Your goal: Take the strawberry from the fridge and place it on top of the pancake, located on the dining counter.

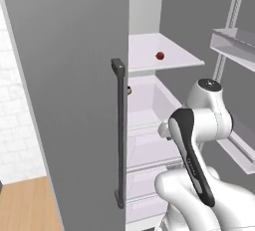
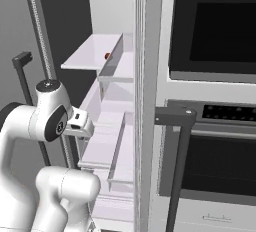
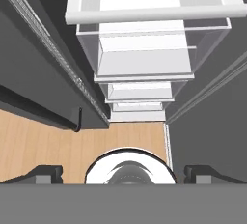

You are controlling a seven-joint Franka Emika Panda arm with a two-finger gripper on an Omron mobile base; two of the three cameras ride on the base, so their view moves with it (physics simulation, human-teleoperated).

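Note:
The strawberry (image 1: 160, 55) is a tiny dark red berry lying on a white shelf (image 1: 174, 60) inside the open fridge (image 1: 69, 100). From the right base view the strawberry (image 2: 107, 55) lies around the middle of that same shelf (image 2: 90, 56). My gripper (image 3: 126, 175) is open, its two fingertips (image 3: 46, 174) far apart with nothing between them. It points down in front of the fridge's clear drawers (image 3: 144, 54), well below the strawberry's shelf. The pancake and the dining counter are out of view.
The fridge's left door with its dark bar handle (image 1: 119, 135) stands close on my left. Its right door, open, carries clear bins (image 1: 234, 41) and a handle (image 2: 177, 166). Beyond it is a built-in oven stack (image 2: 215, 51). Wooden floor (image 3: 48, 146) lies below.

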